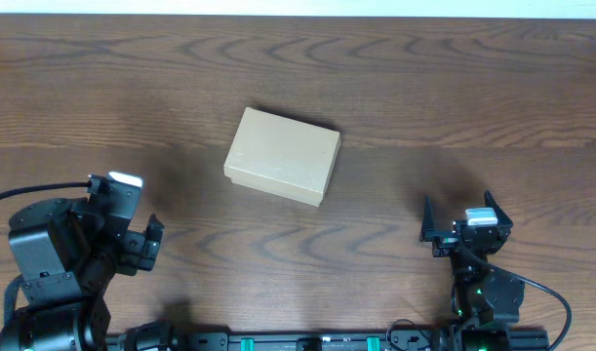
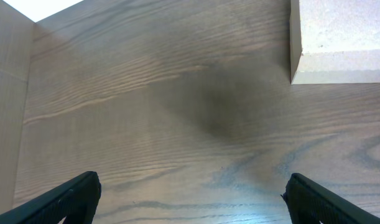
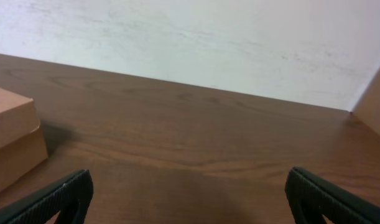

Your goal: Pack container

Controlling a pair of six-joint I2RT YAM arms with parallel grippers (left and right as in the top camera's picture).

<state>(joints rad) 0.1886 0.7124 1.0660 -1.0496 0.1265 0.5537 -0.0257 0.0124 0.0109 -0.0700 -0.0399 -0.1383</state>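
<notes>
Tan rectangular cardboard box (image 1: 283, 156), lid shut, sits mid-tabletop (image 1: 473, 78); left end effector (image 1: 127, 203) and right end effector (image 1: 463, 210) gape empty. Prying one-sided could skid it.

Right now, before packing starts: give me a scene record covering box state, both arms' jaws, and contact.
container: tan cardboard box, lid shut, lying flat mid-table
table: dark wood grain
left gripper: jaws open, holding nothing, apart from the container
right gripper: jaws open, holding nothing, apart from the container
progress: lid not yet opened
</notes>
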